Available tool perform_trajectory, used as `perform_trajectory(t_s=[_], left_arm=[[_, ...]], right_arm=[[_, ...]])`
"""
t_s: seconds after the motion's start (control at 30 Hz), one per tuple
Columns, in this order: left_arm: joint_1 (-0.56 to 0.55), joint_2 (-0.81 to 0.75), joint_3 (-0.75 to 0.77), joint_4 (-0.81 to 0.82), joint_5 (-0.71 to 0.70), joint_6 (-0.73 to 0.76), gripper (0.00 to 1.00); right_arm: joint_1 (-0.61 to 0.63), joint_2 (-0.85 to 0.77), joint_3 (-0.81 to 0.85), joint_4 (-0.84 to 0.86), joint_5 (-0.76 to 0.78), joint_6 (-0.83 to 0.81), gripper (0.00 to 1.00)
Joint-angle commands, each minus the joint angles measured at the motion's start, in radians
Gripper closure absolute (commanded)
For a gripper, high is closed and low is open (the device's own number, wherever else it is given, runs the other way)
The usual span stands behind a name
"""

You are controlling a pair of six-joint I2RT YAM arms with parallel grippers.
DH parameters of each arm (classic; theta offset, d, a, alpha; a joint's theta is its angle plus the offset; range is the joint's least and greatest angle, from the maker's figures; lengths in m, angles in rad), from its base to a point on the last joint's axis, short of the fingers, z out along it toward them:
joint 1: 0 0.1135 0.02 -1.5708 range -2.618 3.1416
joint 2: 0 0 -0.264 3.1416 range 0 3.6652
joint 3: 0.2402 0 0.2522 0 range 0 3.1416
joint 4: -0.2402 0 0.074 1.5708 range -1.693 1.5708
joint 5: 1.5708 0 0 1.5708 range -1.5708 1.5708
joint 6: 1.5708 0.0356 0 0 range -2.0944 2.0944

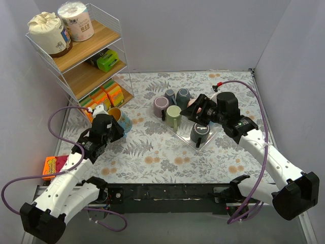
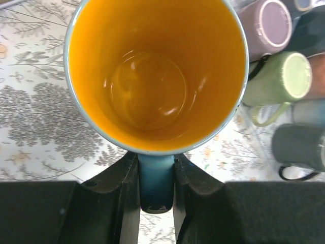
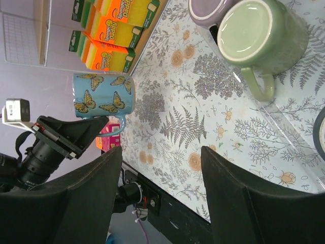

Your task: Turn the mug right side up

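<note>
— What have the left fingers (image 2: 120,201) got?

— The handle (image 2: 156,185) of the butterfly mug (image 2: 152,81). They are clamped on it, one finger pressed to each side of the blue loop.

— And where does the mug sit from there?

— Directly ahead of those fingers. Its mouth is turned toward the wrist camera, so the whole orange inside and the round bottom show. In the right wrist's view the blue printed wall stands square to the table (image 1: 152,152), with the mouth turned away from the cloth. The base hangs well clear of the table.

— The right fingers (image 3: 84,203)?

— Spread apart, with nothing between them. Only the flowered cloth and the table's black front edge show through the gap.

— What lies beyond their tips?

— A green mug (image 3: 259,30) stands mouth-down on a clear tray (image 1: 184,136), its handle pointing back toward the fingers. A lilac mug (image 3: 208,11) stands right against its far side, also mouth-down. In the overhead view a dark grey mug (image 1: 199,133) is on the same tray, just beside the right fingers.

— And further out?

— The two pairs of fingers face each other, well apart. Past the left fingers and the butterfly mug stands a wire shelf (image 1: 76,56), with orange and green sponge packs (image 3: 119,30) on its lowest board.
</note>
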Motion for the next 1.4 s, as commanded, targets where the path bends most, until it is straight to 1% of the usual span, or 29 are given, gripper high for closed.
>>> perform_trajectory(t_s=[0.0,0.13,0.27,0.33,0.47,0.57,0.7,0.87,1.07,1.1,1.13,1.17,1.23,1.27,1.3,1.37], left_arm=[[0.003,-0.054,0.016,0.101,-0.123,0.089,1.0],[0.003,-0.042,-0.044,0.103,-0.204,0.062,1.0],[0.003,-0.022,-0.124,0.144,-0.325,-0.013,1.0],[0.003,0.015,-0.13,0.136,-0.37,-0.069,1.0],[0.004,0.043,-0.153,0.123,-0.453,-0.115,1.0],[0.003,0.058,-0.159,0.133,-0.461,-0.112,1.0],[0.003,0.136,-0.132,0.109,-0.481,-0.135,1.0],[0.004,0.196,-0.124,0.096,-0.495,-0.207,1.0],[0.003,0.228,-0.147,0.072,-0.513,-0.286,1.0],[0.003,0.236,-0.147,0.072,-0.514,-0.299,0.96],[0.003,0.239,-0.147,0.072,-0.516,-0.303,0.89],[0.003,0.242,-0.147,0.07,-0.514,-0.31,0.71],[0.003,0.237,-0.15,0.067,-0.513,-0.317,0.61],[0.003,0.236,-0.148,0.064,-0.511,-0.319,0.54],[0.003,0.228,-0.148,0.063,-0.51,-0.319,0.47],[0.003,0.211,-0.15,0.061,-0.508,-0.316,0.42]], right_arm=[[-0.008,0.0,0.012,0.005,-0.036,-0.026,0.3],[-0.017,0.006,0.01,0.006,-0.055,-0.026,0.3],[-0.033,0.0,0.019,-0.004,-0.062,-0.032,0.3],[-0.044,-0.008,0.026,-0.017,-0.061,-0.04,0.3],[-0.059,-0.025,0.026,-0.032,-0.059,-0.05,0.3],[-0.062,-0.039,0.016,-0.043,-0.058,-0.055,0.3],[-0.073,-0.054,0.006,-0.055,-0.05,-0.058,0.3],[-0.082,-0.069,0.004,-0.07,-0.047,-0.063,0.28],[-0.088,-0.091,-0.007,-0.078,-0.046,-0.06,0.28],[-0.088,-0.094,-0.007,-0.078,-0.044,-0.06,0.28],[-0.088,-0.096,-0.008,-0.083,-0.044,-0.06,0.28],[-0.088,-0.096,-0.005,-0.089,-0.044,-0.063,0.27],[-0.088,-0.088,0.009,-0.129,-0.027,-0.109,0.25],[-0.088,-0.083,0.018,-0.144,-0.024,-0.13,0.21],[-0.09,-0.073,0.039,-0.165,-0.012,-0.161,0.2],[-0.088,-0.068,0.047,-0.193,-0.009,-0.185,0.18]])
